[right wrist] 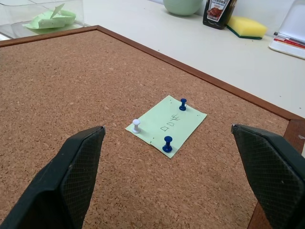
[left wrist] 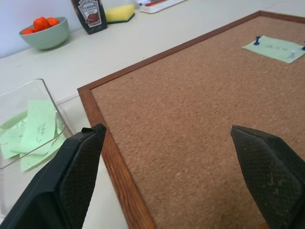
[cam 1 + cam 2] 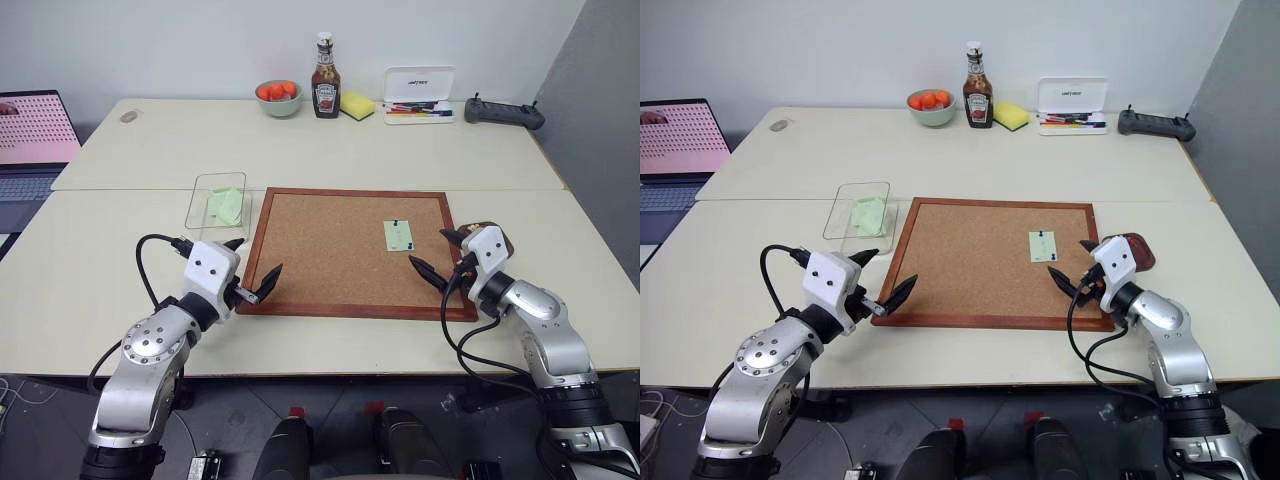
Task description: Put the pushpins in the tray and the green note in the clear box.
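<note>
Both grippers, left point(image 3: 252, 270) and right point(image 3: 438, 254), are wide open and hold nothing. The note point(image 1: 167, 125) is pinned to the corkboard point(image 3: 330, 250) by three pins point(image 1: 167, 143). Pulling the note first could tear it.

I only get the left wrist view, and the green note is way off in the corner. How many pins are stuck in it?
Observer: Three pushpins, two blue and one white, all stuck in the green note.
Operator: Where's the tray for them?
Observer: The tray sits on the table just past the right edge of the cork board, partly hidden by the right claw.
Operator: Is that claw holding anything?
Observer: No, its fingers are wide open and empty, over the board near the note.
</note>
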You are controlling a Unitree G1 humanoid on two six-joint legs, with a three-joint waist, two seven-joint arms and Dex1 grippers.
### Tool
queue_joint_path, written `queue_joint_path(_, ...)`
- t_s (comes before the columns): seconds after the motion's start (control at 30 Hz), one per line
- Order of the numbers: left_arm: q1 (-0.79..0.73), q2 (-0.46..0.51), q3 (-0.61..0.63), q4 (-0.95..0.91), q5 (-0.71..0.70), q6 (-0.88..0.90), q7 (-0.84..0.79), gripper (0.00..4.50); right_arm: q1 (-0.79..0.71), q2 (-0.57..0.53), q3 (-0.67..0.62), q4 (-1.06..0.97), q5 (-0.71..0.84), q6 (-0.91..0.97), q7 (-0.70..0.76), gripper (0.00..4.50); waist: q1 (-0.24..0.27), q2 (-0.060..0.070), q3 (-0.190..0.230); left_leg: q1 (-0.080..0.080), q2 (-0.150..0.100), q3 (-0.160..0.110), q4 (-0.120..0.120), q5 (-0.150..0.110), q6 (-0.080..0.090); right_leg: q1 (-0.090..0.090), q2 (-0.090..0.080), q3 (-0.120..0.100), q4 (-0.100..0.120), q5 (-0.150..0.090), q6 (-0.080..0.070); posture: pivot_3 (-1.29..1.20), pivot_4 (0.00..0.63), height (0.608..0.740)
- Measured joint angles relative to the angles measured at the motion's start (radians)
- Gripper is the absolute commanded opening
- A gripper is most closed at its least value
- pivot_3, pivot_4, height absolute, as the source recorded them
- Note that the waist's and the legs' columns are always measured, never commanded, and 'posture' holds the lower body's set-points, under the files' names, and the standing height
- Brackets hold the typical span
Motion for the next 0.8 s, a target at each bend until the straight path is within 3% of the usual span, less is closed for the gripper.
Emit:
queue_joint_path(0.4,-0.119,0.020,-0.054,0.089,-0.010,-0.011,-0.096,4.44,0.000,0.001,-0.002,0.000,0.000,0.000,-0.004,4.50,0.001,0.000,0.000,0.000,0.000,0.000,0.000,0.000,0.000,0.000,0.000,0.000,0.000,0.000,0.000,0.00,0.150,0.740)
queue_joint_path(0.43,-0.136,0.018,-0.066,0.106,-0.010,-0.023,-0.109,4.08,0.000,0.001,-0.003,0.000,0.000,0.000,-0.005,4.50,0.001,0.000,0.000,0.000,0.000,0.000,0.000,0.000,0.000,0.000,0.000,0.000,0.000,0.000,0.000,0.00,0.150,0.740)
queue_joint_path(0.8,-0.364,-0.066,-0.210,0.359,0.013,-0.099,-0.201,2.02,0.015,0.007,-0.006,-0.036,0.003,0.021,-0.022,4.50,-0.003,0.000,0.000,0.000,0.000,0.000,0.000,0.000,0.000,0.000,0.000,0.000,0.000,0.001,0.001,0.00,0.150,0.740)
